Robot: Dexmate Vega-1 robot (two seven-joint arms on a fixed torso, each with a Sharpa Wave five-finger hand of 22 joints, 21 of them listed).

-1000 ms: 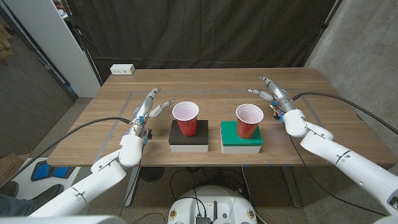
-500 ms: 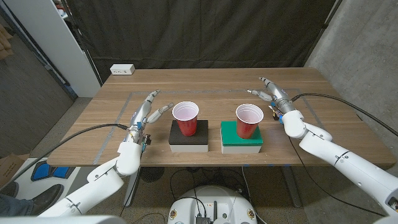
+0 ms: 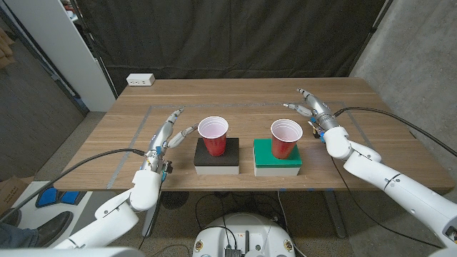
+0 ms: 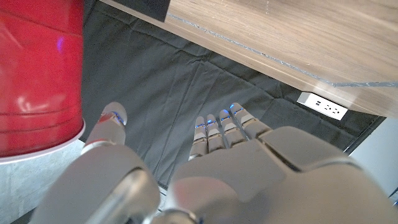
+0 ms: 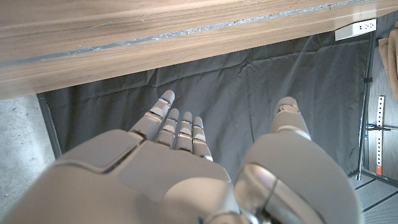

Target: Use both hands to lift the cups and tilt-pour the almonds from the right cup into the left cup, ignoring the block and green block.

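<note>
Right cup (image 3: 285, 138), glossy red plastic, tapered, white inside, stands upright on the green block (image 3: 278, 157) with its pale base, at 3 o'clock of the left cup (image 3: 213, 135), its twin on the matte black block (image 3: 218, 157); contents cannot be told. Left hand (image 3: 169, 130) sits at 9 o'clock of the left cup, fingers spread, thumb near the cup wall, holding nothing. Right hand (image 3: 311, 108) sits at 2 o'clock of the right cup over the wood-grain table (image 3: 128, 135), fingers apart, empty.

A lab-like test space: black curtain (image 3: 228, 36) backdrop, bare concrete wall (image 3: 421, 64), wooden table (image 3: 235, 96), power strip (image 3: 141, 79).
</note>
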